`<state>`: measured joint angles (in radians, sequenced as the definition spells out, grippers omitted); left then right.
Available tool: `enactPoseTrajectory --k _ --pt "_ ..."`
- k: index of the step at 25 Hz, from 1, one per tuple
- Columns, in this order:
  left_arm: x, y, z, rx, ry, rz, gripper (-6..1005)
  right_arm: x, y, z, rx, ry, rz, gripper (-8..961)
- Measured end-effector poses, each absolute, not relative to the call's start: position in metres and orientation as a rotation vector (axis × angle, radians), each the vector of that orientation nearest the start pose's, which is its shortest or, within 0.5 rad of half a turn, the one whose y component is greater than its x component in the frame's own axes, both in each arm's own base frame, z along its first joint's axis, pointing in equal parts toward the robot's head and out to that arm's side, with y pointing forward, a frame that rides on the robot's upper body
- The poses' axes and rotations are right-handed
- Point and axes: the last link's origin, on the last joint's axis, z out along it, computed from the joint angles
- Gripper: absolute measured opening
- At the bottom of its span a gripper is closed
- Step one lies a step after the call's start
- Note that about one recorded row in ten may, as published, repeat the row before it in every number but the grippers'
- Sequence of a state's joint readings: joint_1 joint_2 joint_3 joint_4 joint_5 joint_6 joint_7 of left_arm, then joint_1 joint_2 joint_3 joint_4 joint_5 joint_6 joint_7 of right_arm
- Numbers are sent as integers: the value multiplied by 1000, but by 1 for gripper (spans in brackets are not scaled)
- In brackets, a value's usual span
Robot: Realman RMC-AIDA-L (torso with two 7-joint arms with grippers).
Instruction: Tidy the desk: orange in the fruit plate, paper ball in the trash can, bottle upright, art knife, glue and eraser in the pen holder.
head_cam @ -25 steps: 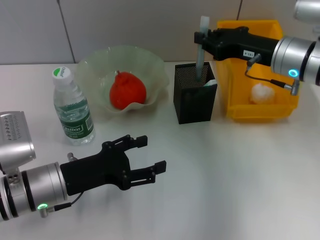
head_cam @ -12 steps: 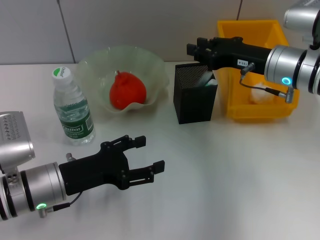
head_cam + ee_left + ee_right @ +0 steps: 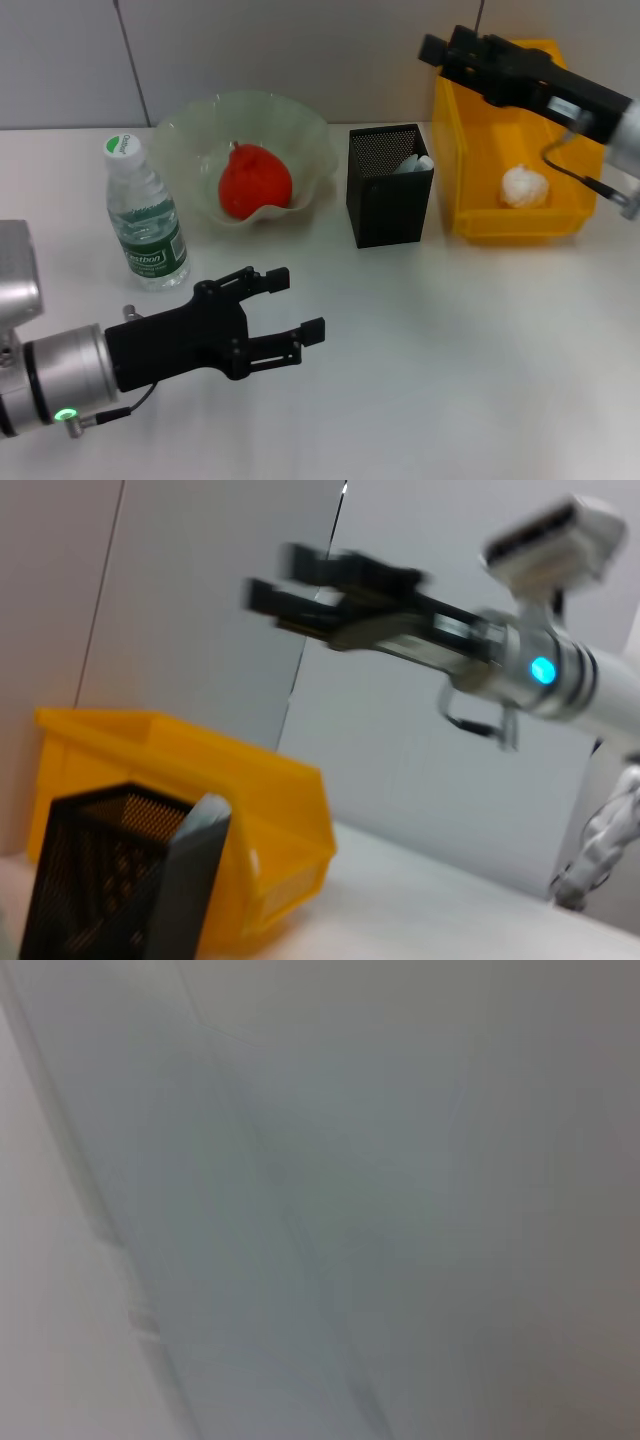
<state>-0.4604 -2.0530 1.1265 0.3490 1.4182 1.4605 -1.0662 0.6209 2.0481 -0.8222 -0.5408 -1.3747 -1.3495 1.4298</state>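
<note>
We see the orange [image 3: 255, 181] lying in the fruit plate [image 3: 300, 125], at the back of the white bench [image 3: 450, 340]. The bottle [image 3: 145, 217] stands upright just beside the plate, on its left. The black mesh pen holder [image 3: 388, 200] sits between the plate and the yellow trash can [image 3: 455, 150], with pale items poking above its rim. The paper ball [image 3: 526, 186] rests inside the trash can.

Our right hand [image 3: 452, 47] is raised above the trash can's back corner, fingers parted and holding nothing. Our left hand [image 3: 290, 305] hovers low over the near part of the bench, its fingers spread wide and empty.
</note>
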Motion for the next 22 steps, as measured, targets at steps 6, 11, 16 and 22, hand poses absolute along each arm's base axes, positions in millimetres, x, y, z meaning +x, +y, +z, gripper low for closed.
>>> enactPoseTrajectory --k 6,11,16,22 --pt "-265 286 -32 -2687 -553 -1053 862 227 344 40 -2452 662 1326 662" --pt "-272 273 -25 -2748 -542 -1052 862 248 309 25 -2668 640 1174 679" --pt "-276 267 -25 -2805 -534 -1015 861 262 290 -1 -2855 589 951 679" --pt "-276 264 -35 -2882 -506 -942 861 269 285 -22 -2911 512 815 679"
